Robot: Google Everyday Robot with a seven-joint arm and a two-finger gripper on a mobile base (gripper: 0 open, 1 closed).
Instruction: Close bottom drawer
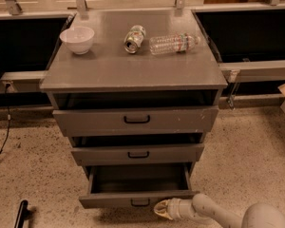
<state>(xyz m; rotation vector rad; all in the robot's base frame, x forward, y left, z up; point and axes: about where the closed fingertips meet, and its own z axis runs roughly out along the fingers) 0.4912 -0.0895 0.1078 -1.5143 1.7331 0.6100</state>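
I see the gripper (162,209) low at the bottom edge of the view, right of the middle, and the pale arm (213,213) reaches to it from the bottom right corner. It points to the left, toward the front panel of the bottom drawer (109,201). Its tip is just beside the right end of the small black handle (140,203), at the lower edge of the panel. Whether it touches the panel, I cannot tell. Whether the gripper is wide or narrow, I cannot tell either. The bottom drawer is the lowest of three in the grey cabinet (133,75), and it stands pulled out toward me, more than the two above it, so its plain grey inside shows. The middle drawer (137,154) is out a little and shows a dark gap behind its front. The top drawer (135,120) also shows a dark gap under the cabinet top. On the cabinet top, a white bowl (77,39) stands near the back left corner. A can (134,38) lies on its side near the middle of the back edge. A clear plastic bottle (173,42) lies just beside the can, toward the back right corner. The cabinet stands on a speckled floor (33,165).
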